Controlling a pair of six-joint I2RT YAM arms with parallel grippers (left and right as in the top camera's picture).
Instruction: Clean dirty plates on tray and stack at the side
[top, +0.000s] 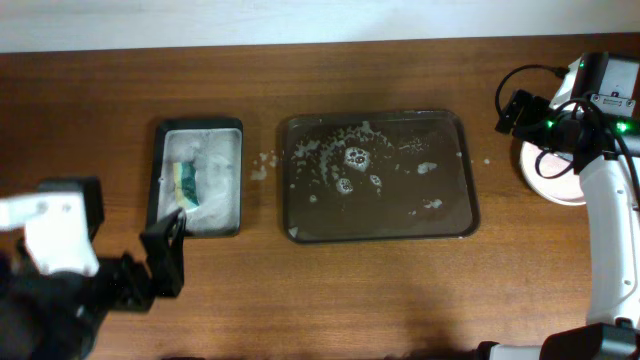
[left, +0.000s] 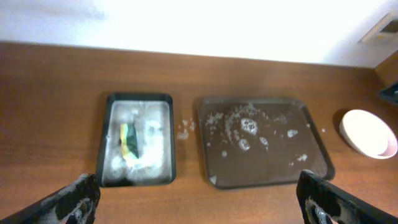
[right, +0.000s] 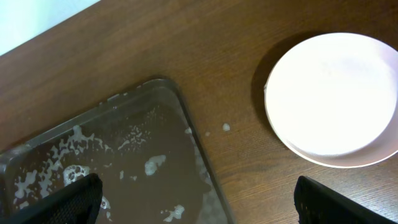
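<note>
We see left end effector (left: 196, 186) & right end effector (right: 196, 193) both released, nothing held. One plate on desk (right: 236, 74) beside sudsy tray (top: 400, 185), not touching.

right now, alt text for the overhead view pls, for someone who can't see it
A wet, foam-flecked dark brown tray lies bare at the middle of a wooden table. One white plate sits off it to the right, partly hidden by the right arm. Left of it, a small black tray holds foam and a yellow-green sponge.
</note>
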